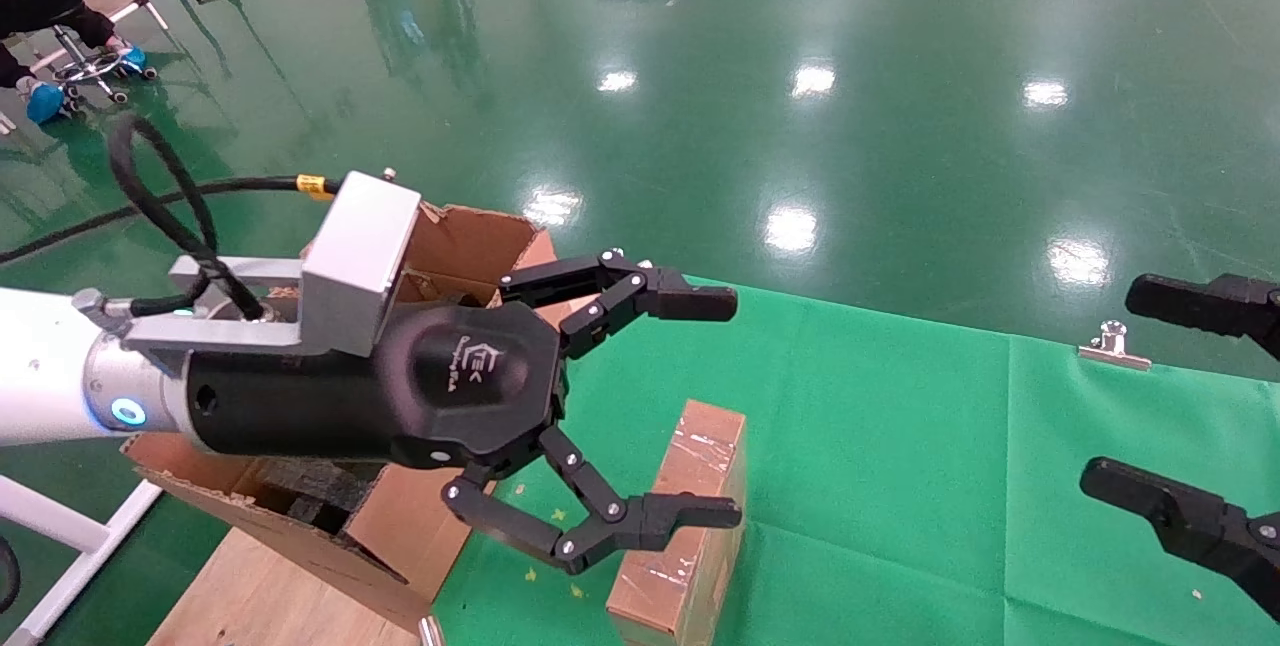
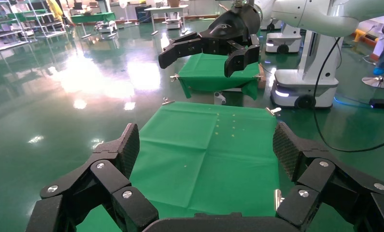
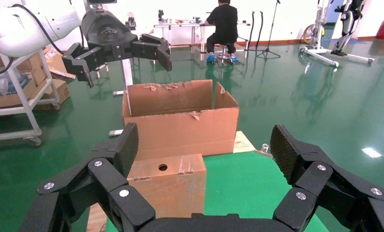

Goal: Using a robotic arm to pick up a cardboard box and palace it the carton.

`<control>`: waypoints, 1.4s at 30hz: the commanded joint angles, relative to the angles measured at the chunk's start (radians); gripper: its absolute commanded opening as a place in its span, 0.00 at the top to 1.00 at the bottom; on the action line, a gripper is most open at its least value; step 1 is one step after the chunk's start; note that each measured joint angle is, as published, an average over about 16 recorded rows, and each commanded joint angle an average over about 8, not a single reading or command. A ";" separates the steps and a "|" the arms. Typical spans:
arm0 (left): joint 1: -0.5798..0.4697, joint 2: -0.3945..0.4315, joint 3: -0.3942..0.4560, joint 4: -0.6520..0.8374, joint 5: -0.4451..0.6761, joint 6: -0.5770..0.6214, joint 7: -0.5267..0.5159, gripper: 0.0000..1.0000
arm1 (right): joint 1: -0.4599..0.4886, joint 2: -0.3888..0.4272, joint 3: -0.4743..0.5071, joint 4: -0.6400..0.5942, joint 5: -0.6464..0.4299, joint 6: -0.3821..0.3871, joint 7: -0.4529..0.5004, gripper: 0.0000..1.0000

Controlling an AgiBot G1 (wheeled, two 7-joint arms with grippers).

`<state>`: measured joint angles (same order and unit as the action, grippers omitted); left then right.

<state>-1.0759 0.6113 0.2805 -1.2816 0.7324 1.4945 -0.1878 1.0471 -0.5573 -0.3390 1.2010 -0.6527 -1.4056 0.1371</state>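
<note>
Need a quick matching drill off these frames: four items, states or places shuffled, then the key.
Items
1. left claw
2. small slim taped brown cardboard box
3. large brown corrugated carton with ragged flaps
4. silver metal clip

Places or states
A. lying on the green cloth
B. at the cloth's far edge
C. open, empty, raised over the cloth
D. top open, beside the cloth's left edge

Pairs: 1-C, 2-A, 3-D, 4-B

floor (image 1: 900, 46): glossy green, with bright lamp reflections | green cloth (image 1: 900, 446) over counter, metal clip (image 1: 1113, 346) at its edge | white wall (image 3: 286, 14) far behind | seated person (image 3: 222, 24) at far table (image 3: 180, 25) | metal shelves (image 2: 16, 24) at side
</note>
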 commanded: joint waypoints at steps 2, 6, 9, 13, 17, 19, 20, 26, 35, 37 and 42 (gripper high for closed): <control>0.000 0.000 0.000 0.000 0.000 0.000 0.000 0.00 | 0.000 0.000 0.000 0.000 0.000 0.000 0.000 0.00; 0.000 0.000 0.000 0.000 0.000 0.000 0.000 0.00 | 0.000 0.000 0.000 0.000 0.000 0.000 0.000 0.00; 0.000 0.000 0.000 0.000 0.000 0.000 0.000 0.00 | 0.000 0.000 0.000 0.000 0.000 0.000 0.000 0.00; 0.000 0.000 0.000 0.000 0.000 0.000 0.000 0.00 | 0.000 0.000 0.000 0.000 0.000 0.000 0.000 0.00; 0.000 0.000 0.000 0.000 0.000 0.000 0.000 0.00 | 0.000 0.000 0.000 0.000 0.000 0.000 0.000 0.00; 0.000 0.000 0.000 0.000 0.000 0.000 0.000 0.00 | 0.000 0.000 0.000 0.000 0.000 0.000 0.000 0.00; 0.000 0.000 0.000 0.000 0.000 0.000 0.000 0.00 | 0.000 0.000 0.000 0.000 0.000 0.000 0.000 0.05; -0.008 -0.016 0.007 -0.013 0.037 -0.009 0.001 0.00 | 0.000 0.000 0.000 0.000 0.000 0.000 0.000 0.76; -0.070 -0.054 0.046 -0.057 0.179 -0.044 -0.031 0.00 | 0.000 0.000 0.000 0.000 0.000 0.000 0.000 1.00; -0.079 -0.058 0.051 -0.062 0.193 -0.042 -0.032 0.00 | 0.000 0.000 0.000 0.000 0.000 0.000 0.000 1.00; -0.095 -0.072 0.059 -0.055 0.218 -0.034 -0.026 0.00 | 0.000 0.000 0.000 0.000 0.000 0.000 0.000 1.00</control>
<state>-1.1739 0.5297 0.3391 -1.3371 0.9627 1.4441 -0.2371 1.0467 -0.5571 -0.3389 1.2008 -0.6527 -1.4054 0.1372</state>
